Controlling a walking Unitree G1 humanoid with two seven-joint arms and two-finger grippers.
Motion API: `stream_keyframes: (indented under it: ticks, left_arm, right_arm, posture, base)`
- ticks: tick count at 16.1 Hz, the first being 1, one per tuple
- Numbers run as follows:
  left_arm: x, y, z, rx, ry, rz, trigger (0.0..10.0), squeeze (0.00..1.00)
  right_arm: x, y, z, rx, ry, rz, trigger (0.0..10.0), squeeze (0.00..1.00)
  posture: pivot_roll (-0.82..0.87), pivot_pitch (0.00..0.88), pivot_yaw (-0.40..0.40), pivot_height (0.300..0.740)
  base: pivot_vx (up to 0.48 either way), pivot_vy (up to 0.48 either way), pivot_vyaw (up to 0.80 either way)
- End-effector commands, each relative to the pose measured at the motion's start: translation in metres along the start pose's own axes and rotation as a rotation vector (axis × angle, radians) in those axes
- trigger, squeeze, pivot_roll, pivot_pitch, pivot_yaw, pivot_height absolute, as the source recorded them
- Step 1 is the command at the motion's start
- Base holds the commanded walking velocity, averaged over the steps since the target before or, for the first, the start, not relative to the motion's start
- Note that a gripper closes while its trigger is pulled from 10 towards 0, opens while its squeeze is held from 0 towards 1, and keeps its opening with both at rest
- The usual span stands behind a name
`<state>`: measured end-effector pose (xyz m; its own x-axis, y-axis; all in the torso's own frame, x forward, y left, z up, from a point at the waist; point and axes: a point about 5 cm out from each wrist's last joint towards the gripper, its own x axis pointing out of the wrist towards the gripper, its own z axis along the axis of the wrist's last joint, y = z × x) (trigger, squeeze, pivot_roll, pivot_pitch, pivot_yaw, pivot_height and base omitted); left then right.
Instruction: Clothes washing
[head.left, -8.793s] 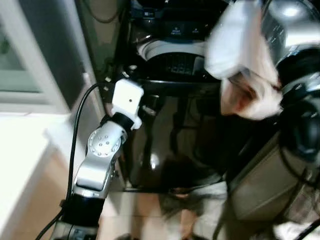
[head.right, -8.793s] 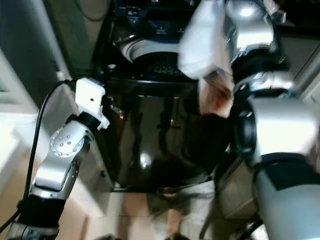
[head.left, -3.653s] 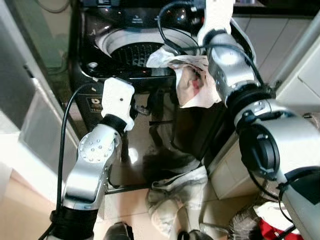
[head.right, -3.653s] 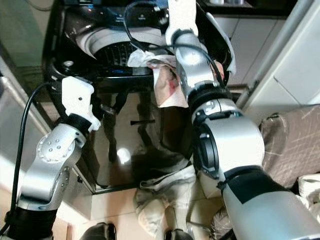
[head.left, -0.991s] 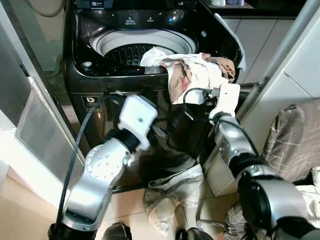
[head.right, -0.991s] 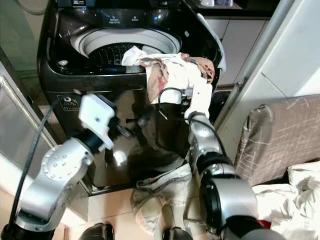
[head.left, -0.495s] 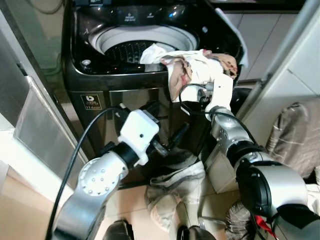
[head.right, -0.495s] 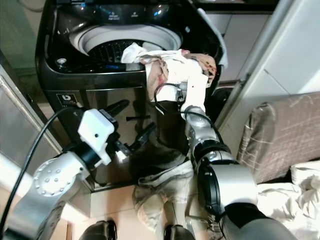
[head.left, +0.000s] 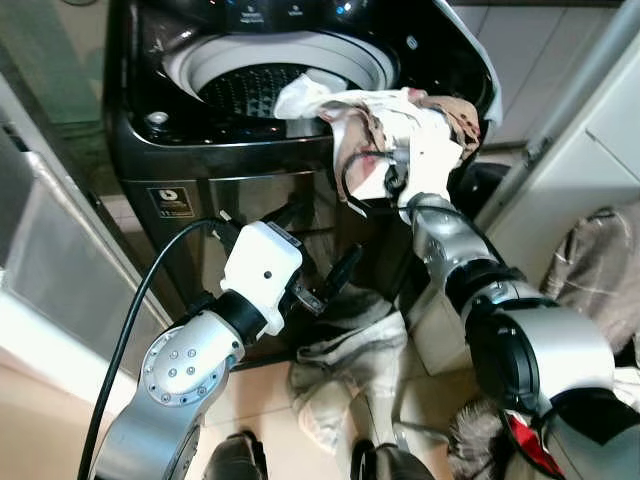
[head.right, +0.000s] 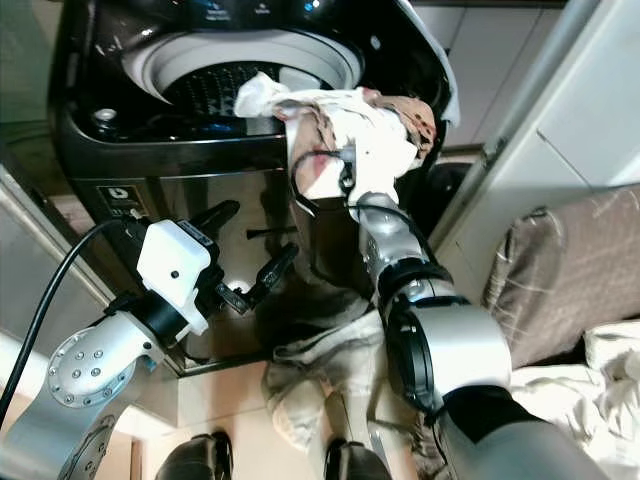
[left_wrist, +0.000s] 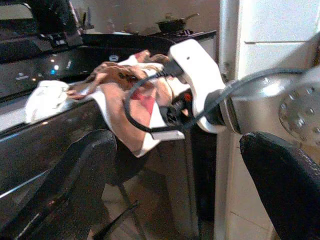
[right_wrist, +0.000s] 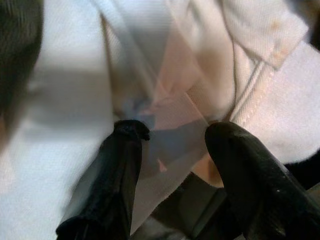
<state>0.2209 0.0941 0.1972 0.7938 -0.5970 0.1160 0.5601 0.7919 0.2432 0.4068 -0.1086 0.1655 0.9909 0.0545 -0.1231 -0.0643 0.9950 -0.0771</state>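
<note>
From the head cameras I see the black top-loading washing machine (head.left: 200, 170) ahead with its lid up. A white patterned garment (head.left: 395, 135) is draped over the machine's front rim, partly inside the drum (head.left: 260, 90) and partly hanging down the front panel. My right arm reaches up to it, wrist against the hanging cloth. My left gripper (head.right: 250, 250) sits lower, in front of the machine's dark panel, fingers spread apart and holding nothing. A second pile of pale clothes (head.left: 345, 375) lies on the floor at the machine's foot.

On the left wrist camera, its two black fingers (left_wrist: 65, 185) stand wide apart, framing the garment on the rim and the right arm's white wrist housing.

On the right wrist camera, the right gripper (right_wrist: 172, 132) is part-open, its fingers (right_wrist: 107, 185) pressed into the white fabric with a fold lying between them.
</note>
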Motion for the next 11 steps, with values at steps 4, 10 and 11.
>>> stream_keyframes:
  ticks: [4,10,11]
  left_arm:
    - [0.013,0.005,0.001,0.001,-0.036,0.022,10.0,0.00]
    - [0.042,0.016,-0.003,0.013,-0.079,0.067,10.0,0.00]
    - [0.043,0.016,-0.004,0.025,-0.078,0.071,10.0,0.00]
  right_arm:
    - [0.003,0.020,0.120,-0.019,-0.375,0.093,10.0,0.00]
    - [-0.005,0.018,0.149,0.021,-0.556,0.165,10.0,0.00]
    - [-0.005,0.015,0.139,0.021,-0.545,0.160,10.0,0.00]
  posture:
    - [0.18,0.082,-0.089,0.740]
    - [0.08,0.000,-0.103,0.740]
    - [0.07,0.000,-0.103,0.740]
  base:
    - [0.000,0.000,0.00]
    - [0.000,0.000,0.00]
    - [0.000,0.000,0.00]
